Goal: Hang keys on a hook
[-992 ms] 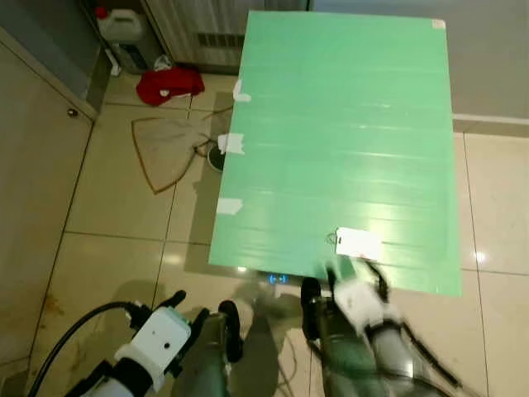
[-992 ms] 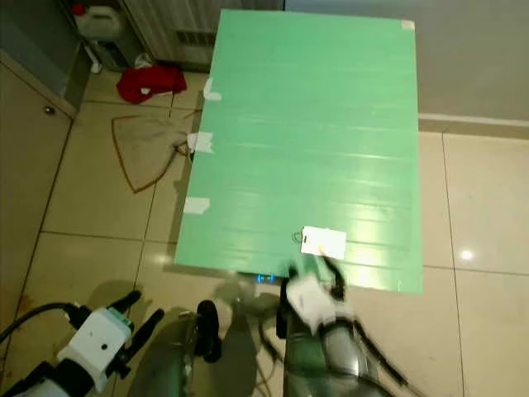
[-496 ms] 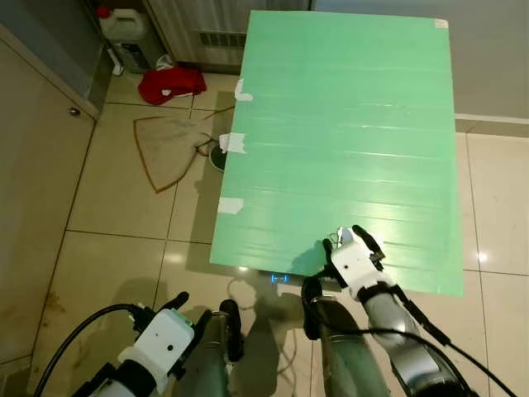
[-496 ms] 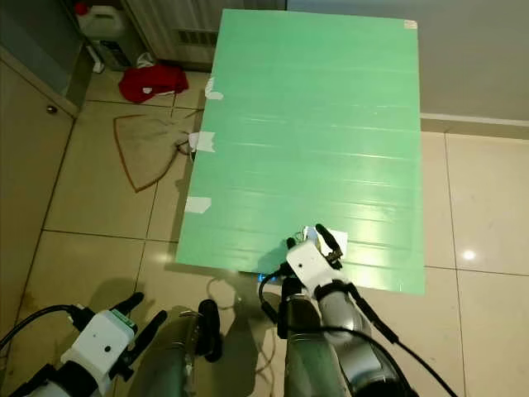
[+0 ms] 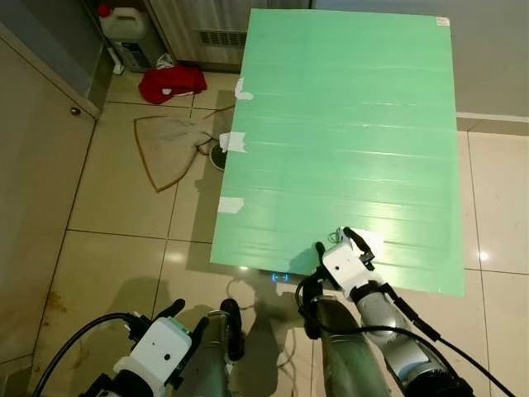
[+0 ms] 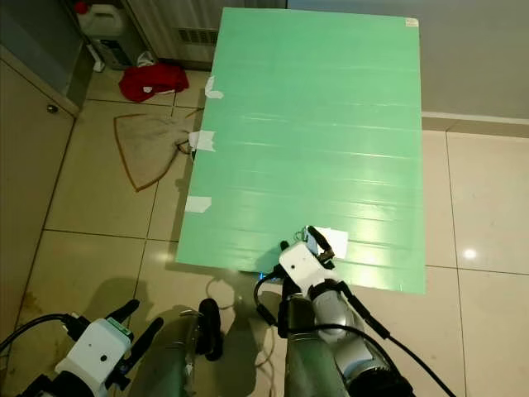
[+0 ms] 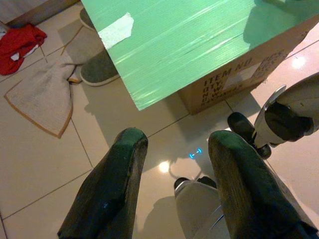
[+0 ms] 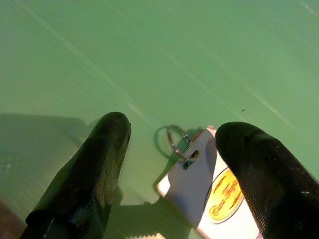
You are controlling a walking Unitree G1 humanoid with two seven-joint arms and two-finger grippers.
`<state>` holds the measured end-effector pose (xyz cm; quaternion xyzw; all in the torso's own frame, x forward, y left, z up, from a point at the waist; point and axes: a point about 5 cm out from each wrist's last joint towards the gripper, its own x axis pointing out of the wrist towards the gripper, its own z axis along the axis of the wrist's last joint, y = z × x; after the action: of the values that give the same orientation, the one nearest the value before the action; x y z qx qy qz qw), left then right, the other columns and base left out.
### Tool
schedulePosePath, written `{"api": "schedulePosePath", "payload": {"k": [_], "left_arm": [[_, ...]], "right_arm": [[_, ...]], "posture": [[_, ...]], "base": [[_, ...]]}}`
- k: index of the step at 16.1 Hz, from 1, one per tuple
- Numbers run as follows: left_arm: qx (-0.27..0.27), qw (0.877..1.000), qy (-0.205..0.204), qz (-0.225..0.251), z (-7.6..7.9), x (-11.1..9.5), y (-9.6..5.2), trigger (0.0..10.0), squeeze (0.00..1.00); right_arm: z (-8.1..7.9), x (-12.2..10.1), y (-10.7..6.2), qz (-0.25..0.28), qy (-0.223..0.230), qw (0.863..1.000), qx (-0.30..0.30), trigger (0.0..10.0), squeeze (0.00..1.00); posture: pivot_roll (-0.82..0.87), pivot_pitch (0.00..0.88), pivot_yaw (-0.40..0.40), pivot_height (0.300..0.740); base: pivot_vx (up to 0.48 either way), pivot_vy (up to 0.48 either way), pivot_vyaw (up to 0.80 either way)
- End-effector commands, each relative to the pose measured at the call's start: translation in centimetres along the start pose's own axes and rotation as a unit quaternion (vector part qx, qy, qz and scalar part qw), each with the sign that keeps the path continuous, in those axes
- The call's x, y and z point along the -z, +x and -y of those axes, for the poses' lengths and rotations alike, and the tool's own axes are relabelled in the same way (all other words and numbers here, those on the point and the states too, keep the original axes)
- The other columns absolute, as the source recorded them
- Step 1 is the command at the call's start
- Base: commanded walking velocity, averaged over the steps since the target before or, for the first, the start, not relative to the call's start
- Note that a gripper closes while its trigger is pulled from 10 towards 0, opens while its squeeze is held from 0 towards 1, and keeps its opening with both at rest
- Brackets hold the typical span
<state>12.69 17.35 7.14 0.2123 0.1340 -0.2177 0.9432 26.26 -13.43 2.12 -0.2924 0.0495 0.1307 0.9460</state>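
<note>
right end effector (image 8: 169, 164) poised just above the near edge of the green bench (image 5: 347, 124), fingers spread wide and grasping nothing. between the fingers, lying flat on the green surface: white key tag (image 8: 209, 191) with yellow oval label, metal ring (image 8: 175, 140) at its corner. left end effector (image 7: 174, 184) high over the tiled floor (image 5: 124, 240), fingers parted, released. beside the bench on the floor: beige cloth (image 5: 169, 149), red cloth (image 5: 169, 84).
</note>
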Motion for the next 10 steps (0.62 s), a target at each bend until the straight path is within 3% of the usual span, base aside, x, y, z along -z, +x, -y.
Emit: {"api": "schedulePosePath", "payload": {"k": [1, 7, 9, 10], "left_arm": [[0.006, 1.0, -0.006, -0.015, 0.55, 0.47, -0.36, 10.0, 0.0], [0.008, 1.0, -0.006, -0.012, 0.62, 0.38, 0.09, 10.0, 0.0], [0.009, 1.0, -0.006, -0.01, 0.69, 0.33, 0.21, 10.0, 0.0], [0.01, 1.0, -0.006, -0.009, 0.7, 0.32, 0.28, 10.0, 0.0]], "right_arm": [[-1.38, 1.02, -1.08, -0.018, 0.007, 1.0, -0.018, 10.0, 0.0], [-2.13, 1.29, -1.84, -0.021, 0.011, 1.0, -0.02, 10.0, 0.0], [-1.86, 1.34, -1.81, -0.022, 0.009, 1.0, -0.014, 4.4, 0.0], [-1.72, 1.36, -1.76, -0.022, 0.007, 1.0, -0.012, 2.8, 0.0]], "posture": [[0.14, 0.474, 0.051, 0.736], [0.12, 0.475, 0.051, 0.736], [0.12, 0.474, 0.051, 0.736], [0.12, 0.474, 0.051, 0.736]], "base": [[0.0, 0.0, 0.0], [0.0, 0.0, 0.0], [0.0, 0.0, 0.0], [0.0, 0.0, 0.0]]}}
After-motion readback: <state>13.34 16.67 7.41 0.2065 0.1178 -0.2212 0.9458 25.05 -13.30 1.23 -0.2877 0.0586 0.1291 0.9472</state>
